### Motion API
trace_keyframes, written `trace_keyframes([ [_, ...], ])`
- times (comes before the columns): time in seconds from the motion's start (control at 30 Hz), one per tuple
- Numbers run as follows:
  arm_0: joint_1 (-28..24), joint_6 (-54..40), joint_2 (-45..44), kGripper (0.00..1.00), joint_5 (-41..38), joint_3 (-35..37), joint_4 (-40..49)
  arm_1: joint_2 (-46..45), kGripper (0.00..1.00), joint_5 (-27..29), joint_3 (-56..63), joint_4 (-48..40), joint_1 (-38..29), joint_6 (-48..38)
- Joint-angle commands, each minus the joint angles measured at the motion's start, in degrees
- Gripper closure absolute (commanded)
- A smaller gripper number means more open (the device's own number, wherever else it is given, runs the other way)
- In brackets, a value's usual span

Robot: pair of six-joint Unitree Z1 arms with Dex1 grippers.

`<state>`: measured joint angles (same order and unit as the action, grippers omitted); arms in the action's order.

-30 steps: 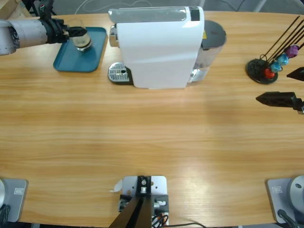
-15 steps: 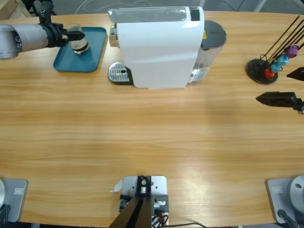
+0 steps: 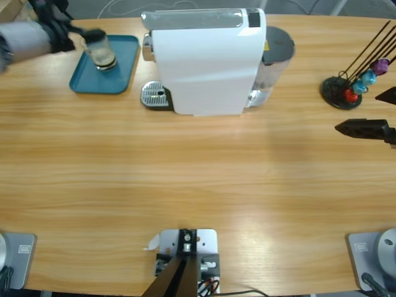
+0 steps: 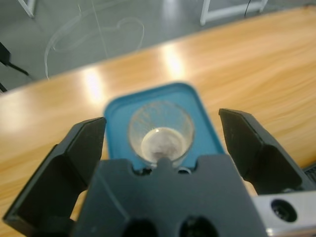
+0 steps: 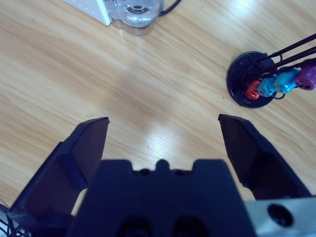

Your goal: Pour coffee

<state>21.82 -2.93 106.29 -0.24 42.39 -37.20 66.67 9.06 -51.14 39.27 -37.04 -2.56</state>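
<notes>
We list, relative to the coffee machine [image 3: 207, 59]: blue tray [image 3: 125, 59] to its left, bearing a glass cup [image 3: 101, 51] with coffee [image 4: 160, 144]; left gripper [image 3: 68, 34] released beside it; right gripper [image 5: 160, 136] released, by the capsule stand [image 3: 340, 91].

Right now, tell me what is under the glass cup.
The glass cup stands on the blue tray, on the wooden table. The tray patch beneath its base is covered.
</notes>
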Motion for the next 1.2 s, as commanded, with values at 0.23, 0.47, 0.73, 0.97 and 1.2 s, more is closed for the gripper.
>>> trace_keyframes([
  [0.23,13.1,0.3,-37.2,0.0,-13.0,-6.1,34.4,-6.7,0.0,0.1,3.5,-1.5,-0.5,0.2],
  [0.47,14.3,2.7,-49.9,0.0,-12.2,-5.2,55.0,-9.0,0.0,0.2,4.4,-2.0,-0.5,0.2],
  [0.73,15.6,2.7,-52.4,0.0,-12.3,-2.6,62.2,-10.4,0.0,1.1,4.9,-2.3,-0.5,-0.2],
  [0.97,16.4,-0.3,-59.9,0.0,-8.7,-6.9,59.4,-10.3,0.0,1.1,4.9,-2.3,-0.5,-0.2],
  [1.2,16.5,1.4,-56.7,0.0,-4.8,-7.8,58.8,-10.8,0.0,1.1,5.0,-2.4,-0.5,-0.2],
])
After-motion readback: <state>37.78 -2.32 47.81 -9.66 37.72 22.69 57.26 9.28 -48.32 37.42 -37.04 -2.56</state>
